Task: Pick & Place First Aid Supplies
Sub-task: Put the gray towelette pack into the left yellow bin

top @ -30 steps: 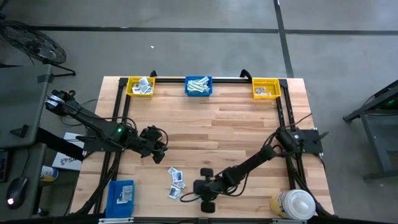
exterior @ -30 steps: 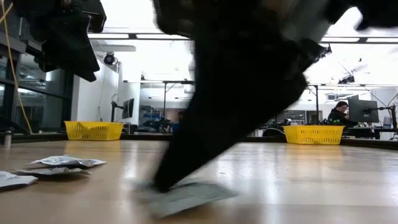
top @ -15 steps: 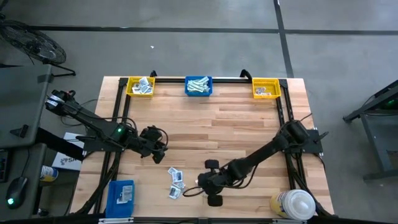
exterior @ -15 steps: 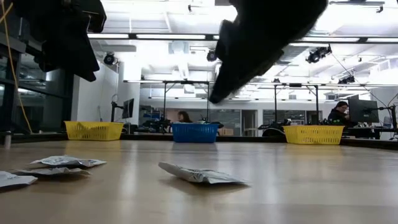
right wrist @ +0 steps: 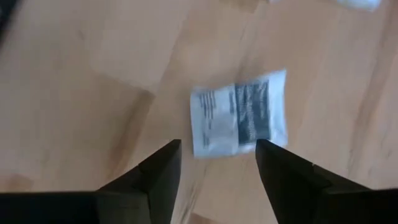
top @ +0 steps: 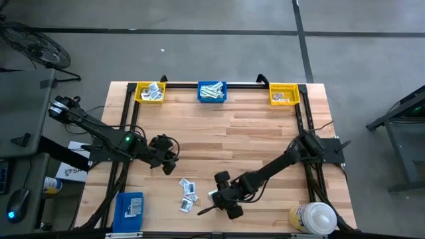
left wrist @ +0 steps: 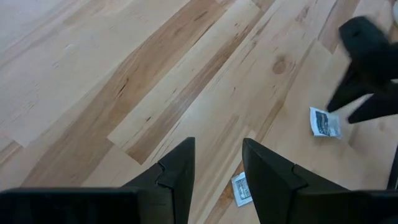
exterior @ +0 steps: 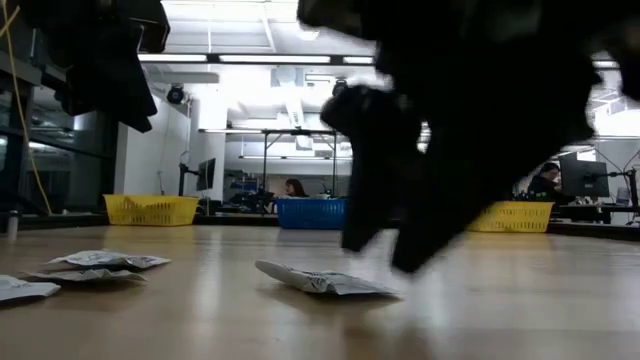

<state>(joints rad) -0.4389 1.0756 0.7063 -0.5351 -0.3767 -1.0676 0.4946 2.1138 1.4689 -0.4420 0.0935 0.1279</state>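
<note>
Right tool — fingers apart, above packet

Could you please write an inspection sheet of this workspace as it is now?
Surface: wooden table, mostly bare in the middle.
Job's things: one packet lies flat below the right gripper; more packets lie loose beside it; others fill the three bins at the far edge.
Clutter: white-capped bottle and blue box at the near corners.
Grippers: right open, holding nothing; left gripper open, hovering.
Cables: looped along both arms.
Surroundings: person seated in background.
</note>
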